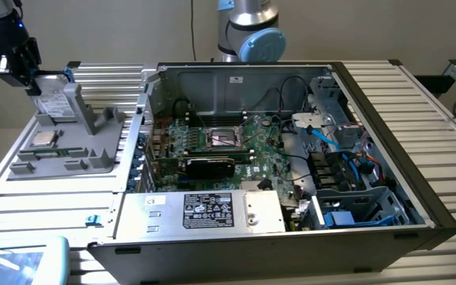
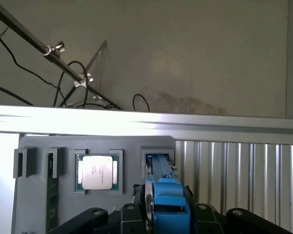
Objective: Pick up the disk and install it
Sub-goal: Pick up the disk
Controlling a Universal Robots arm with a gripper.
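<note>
The disk (image 1: pixel 53 101) stands on edge at the back of the grey parts holder (image 1: pixel 69 151), on the exterior view's left. Its silver body, white label and blue carrier edge show there. My gripper (image 1: pixel 32 77) comes down on its upper end, shut on it. In the wrist view the blue carrier of the disk (image 2: pixel 165 192) runs edge-on between the black fingers of my gripper (image 2: pixel 166 217), and its far end reaches into a slot of the holder (image 2: pixel 34 195). I cannot tell whether it has lifted clear of the slot.
A square silver CPU chip (image 1: pixel 44 139) (image 2: pixel 97 171) lies in the holder beside the disk. The open computer case (image 1: pixel 418 178) takes up the middle, with the motherboard (image 1: pixel 228 148), a labelled power supply (image 1: pixel 204 211) and drive bays with blue cables (image 1: pixel 355 205). The arm's base (image 1: pixel 248 35) stands behind.
</note>
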